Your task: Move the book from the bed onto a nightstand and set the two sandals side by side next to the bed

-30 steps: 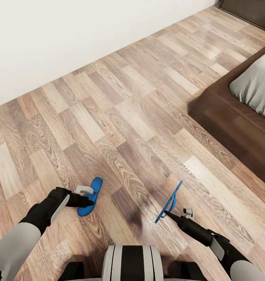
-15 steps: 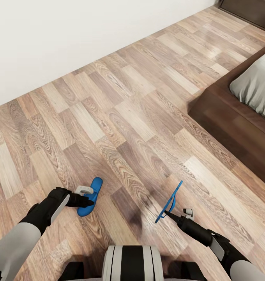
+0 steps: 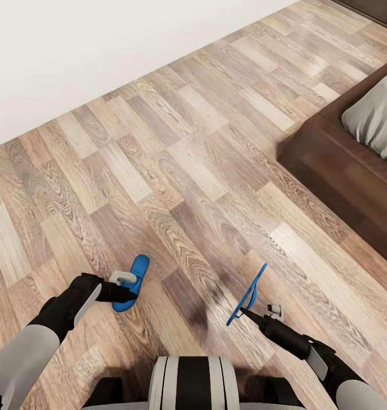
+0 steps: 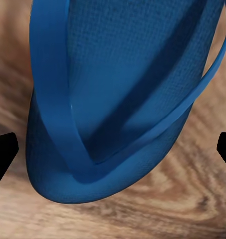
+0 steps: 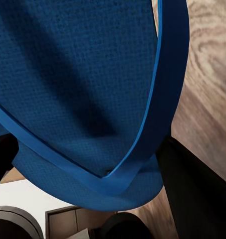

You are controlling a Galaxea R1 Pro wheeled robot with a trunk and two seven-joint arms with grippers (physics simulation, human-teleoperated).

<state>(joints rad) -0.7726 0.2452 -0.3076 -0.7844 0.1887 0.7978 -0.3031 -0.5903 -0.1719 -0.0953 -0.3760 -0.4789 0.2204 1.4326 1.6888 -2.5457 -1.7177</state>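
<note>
No container appears anywhere on the wood-plank floor (image 3: pixel 176 171). In the head view the left gripper (image 3: pixel 127 287) at 7 o'clock pinches one blue sandal (image 3: pixel 131 283), which lies nearly flat above the planks, its strapped side facing up. The left wrist view looks along that sandal (image 4: pixel 117 99) with its thin straps meeting in a V; the dark fingertips (image 4: pixel 3 154) sit at the frame's edges, so the exact contact is hard to judge. At 5 o'clock the right gripper (image 3: pixel 251 312) clamps the other sandal (image 3: pixel 248 293), turned on edge so it reads as a thin blue blade. The right wrist view shows this sandal (image 5: pixel 83 89) close between black fingers (image 5: pixel 192 189).

The bed (image 3: pixel 341 171) sits at 2 to 3 o'clock, cut off by the frame, only a corner of dark frame and pale mattress (image 3: pixel 375 119) showing. The white wall (image 3: pixel 102 51) spans 10 to 12 o'clock.

Against half a second ago, the whole view has shifted: the bed corner lies slightly farther right and higher, and the left sandal slightly higher too, while both arms and the right sandal keep their places.
</note>
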